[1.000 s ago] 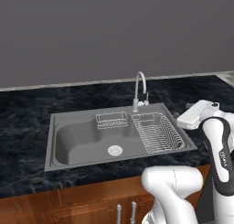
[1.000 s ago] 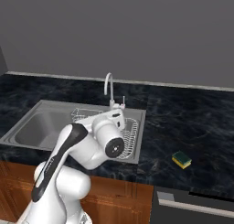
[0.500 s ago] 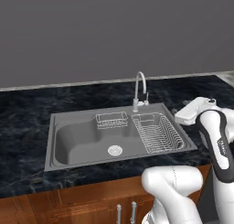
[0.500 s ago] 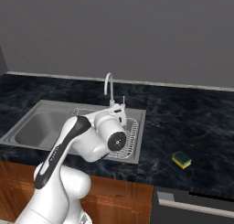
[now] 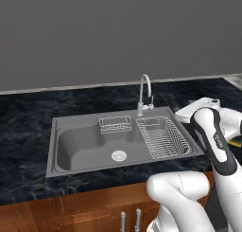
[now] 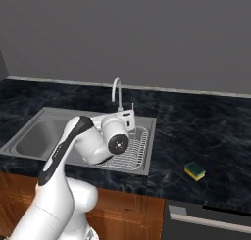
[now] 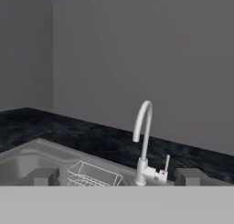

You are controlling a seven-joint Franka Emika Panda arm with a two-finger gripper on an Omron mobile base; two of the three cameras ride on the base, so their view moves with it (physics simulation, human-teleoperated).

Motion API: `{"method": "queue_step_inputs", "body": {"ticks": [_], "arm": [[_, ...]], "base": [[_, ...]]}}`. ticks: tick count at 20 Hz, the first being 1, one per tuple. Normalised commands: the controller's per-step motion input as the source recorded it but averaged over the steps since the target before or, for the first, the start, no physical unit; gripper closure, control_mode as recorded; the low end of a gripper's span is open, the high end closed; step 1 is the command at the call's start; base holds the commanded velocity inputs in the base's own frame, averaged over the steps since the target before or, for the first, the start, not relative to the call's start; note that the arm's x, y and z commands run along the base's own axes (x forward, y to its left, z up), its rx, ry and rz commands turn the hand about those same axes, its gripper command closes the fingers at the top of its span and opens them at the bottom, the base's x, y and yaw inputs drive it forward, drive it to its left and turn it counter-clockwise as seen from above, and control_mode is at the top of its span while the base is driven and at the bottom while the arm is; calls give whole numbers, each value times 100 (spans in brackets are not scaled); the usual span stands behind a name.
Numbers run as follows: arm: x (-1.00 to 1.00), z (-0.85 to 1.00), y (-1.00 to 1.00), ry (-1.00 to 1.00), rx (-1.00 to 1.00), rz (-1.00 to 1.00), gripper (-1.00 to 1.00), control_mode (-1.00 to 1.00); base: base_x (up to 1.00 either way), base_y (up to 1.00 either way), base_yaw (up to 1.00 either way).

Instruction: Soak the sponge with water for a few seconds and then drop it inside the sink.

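A dark counter (image 6: 206, 131) holds a grey sink (image 5: 85, 148) with a faucet (image 7: 144, 141). Above the sink's rack (image 5: 163, 138), the gripper (image 7: 116, 176) hangs wide open, empty. The sponge (image 6: 195, 171) lies on the counter, well right of the sink.

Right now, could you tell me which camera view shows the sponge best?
The right base view: the sponge lies in full sight on the dark counter, right of the sink, yellow sides and green top visible. The left base view and the hand view give no clear sight of it.

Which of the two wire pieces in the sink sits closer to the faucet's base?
The small wire basket at the sink's back wall is not; the larger dish rack, right of it, lies directly before the faucet.
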Motion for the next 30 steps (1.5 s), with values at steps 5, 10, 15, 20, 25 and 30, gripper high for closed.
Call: {"method": "queue_step_inputs", "body": {"ticks": [5, 10, 15, 20, 25, 30], "arm": [[35, -8, 0, 0, 0, -17, -100, -100], [19, -7, -6, 0, 1, -1, -100, -100], [1, -8, -11, 0, 3, 12, -100, -100], [0, -4, -16, 0, 2, 16, -100, -100], [0, 0, -11, 0, 0, 15, -100, -100], [6, 0, -1, 0, 1, 10, -100, -100]], "base": [[0, 0, 0], [0, 0, 0], [0, 0, 0], [0, 0, 0], [0, 0, 0], [0, 0, 0]]}}
